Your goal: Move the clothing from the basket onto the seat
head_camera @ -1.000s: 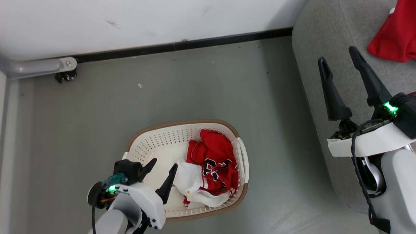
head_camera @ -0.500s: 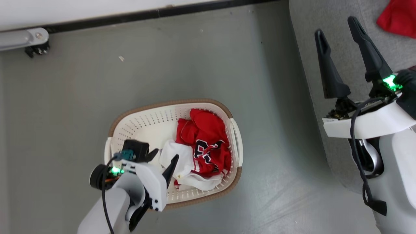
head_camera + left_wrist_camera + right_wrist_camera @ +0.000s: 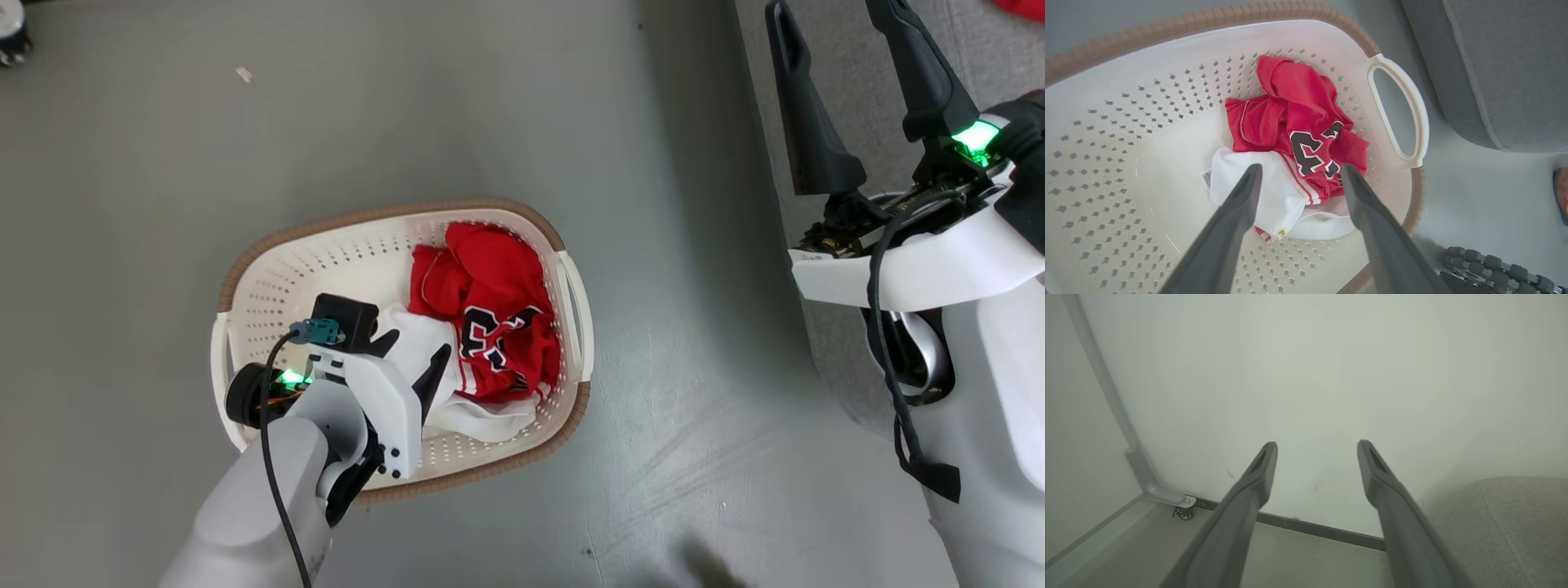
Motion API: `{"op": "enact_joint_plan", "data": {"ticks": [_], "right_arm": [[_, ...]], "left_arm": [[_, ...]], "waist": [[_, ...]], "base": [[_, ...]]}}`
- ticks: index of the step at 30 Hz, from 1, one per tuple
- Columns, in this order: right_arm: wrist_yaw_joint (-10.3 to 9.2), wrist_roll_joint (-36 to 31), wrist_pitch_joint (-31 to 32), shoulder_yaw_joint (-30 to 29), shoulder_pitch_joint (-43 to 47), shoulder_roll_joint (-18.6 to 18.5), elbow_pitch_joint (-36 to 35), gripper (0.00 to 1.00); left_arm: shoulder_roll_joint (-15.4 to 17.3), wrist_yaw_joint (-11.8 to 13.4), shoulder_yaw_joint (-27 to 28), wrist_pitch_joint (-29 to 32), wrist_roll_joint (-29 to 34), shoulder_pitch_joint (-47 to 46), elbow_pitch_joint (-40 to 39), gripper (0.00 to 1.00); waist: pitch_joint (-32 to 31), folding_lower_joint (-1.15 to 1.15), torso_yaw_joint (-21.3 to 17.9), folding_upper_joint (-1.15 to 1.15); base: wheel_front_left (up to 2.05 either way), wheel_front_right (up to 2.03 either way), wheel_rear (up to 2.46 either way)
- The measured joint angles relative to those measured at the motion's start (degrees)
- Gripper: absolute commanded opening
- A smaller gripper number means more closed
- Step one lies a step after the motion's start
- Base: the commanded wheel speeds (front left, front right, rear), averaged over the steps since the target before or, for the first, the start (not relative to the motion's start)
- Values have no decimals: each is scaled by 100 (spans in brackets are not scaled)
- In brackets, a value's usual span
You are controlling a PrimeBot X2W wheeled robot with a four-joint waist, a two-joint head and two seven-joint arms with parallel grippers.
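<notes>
The left gripper (image 3: 1300, 167) hangs inside the basket with its two dark fingers spread wide and nothing between them. In the left wrist view the fingertips frame the lower edge of a crumpled jersey (image 3: 1298, 118), one tip over its white part, the other beside its red folds and black-and-white block lettering. Whether either tip touches the fabric cannot be told.

The jersey lies bunched on the bottom of the basket (image 3: 326, 261), towards the end nearest the seat. The basket is cream-white and oval, with perforated walls, a brown rim and a side handle. It stands on a grey floor (image 3: 408, 106).

The seat (image 3: 1506, 61), a grey upholstered sofa with a rounded edge and a stitched seam, sits near the basket's handle end, with a strip of floor between them. In the head view a sliver of red cloth (image 3: 1024, 5) lies on the seat at the top right corner.

The right gripper (image 3: 1318, 446) is raised over the seat's edge, fingers wide apart and holding nothing, pointing towards a pale wall (image 3: 1331, 375).
</notes>
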Motion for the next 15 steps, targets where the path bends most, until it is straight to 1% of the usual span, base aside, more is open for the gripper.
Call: {"op": "enact_joint_plan", "data": {"ticks": [10, 15], "right_arm": [[0, 8, -23, 4, -203, 41, 0, 100], [0, 18, -23, 44, -341, 63, -5, 100]], "left_arm": [[-11, 0, -159, 98, -205, -360, 220, 100], [-11, 0, -369, 162, -447, -488, 246, 100]], "waist": [[452, 0, -149, 0], [658, 0, -219, 0]], "base": [[0, 0, 0], [0, 0, 0]]}}
